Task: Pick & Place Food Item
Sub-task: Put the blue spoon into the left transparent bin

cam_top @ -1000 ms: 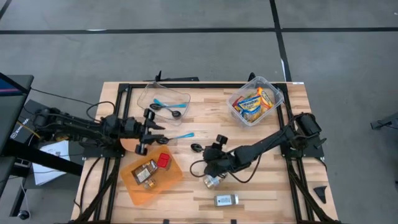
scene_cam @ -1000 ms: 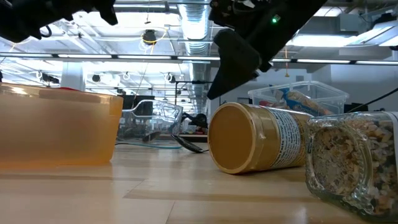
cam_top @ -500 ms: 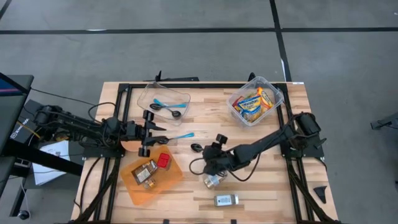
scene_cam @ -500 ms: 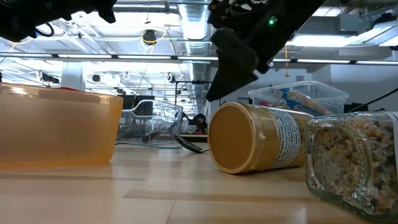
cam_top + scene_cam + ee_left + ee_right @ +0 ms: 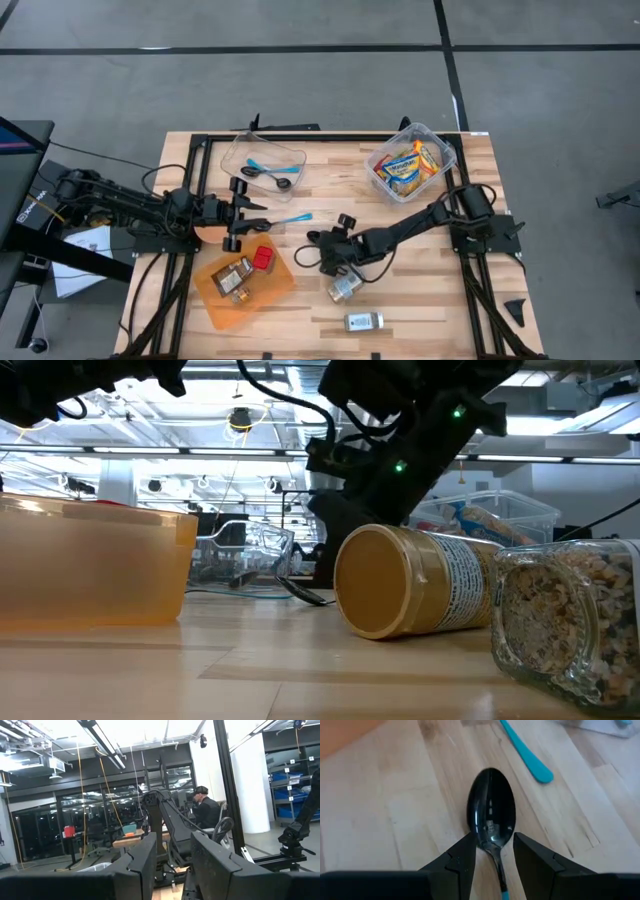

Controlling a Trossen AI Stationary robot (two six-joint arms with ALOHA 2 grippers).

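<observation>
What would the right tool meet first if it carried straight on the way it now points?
Most likely the black spoon lying on the table: its bowl sits just ahead of the right tool, between the fingers. The blue utensil handle lies farther on, off to one side.

Overhead light is falling evenly on the counter (image 5: 420, 290), shadows staying soft and short. Ceiling strip lights (image 5: 250, 452) are blowing out the upper part of the low view, leaving the arm silhouetted. The black spoon (image 5: 490, 817) is throwing a glare spot. The near jar (image 5: 565, 615) at lower right is blurring out of focus.
</observation>
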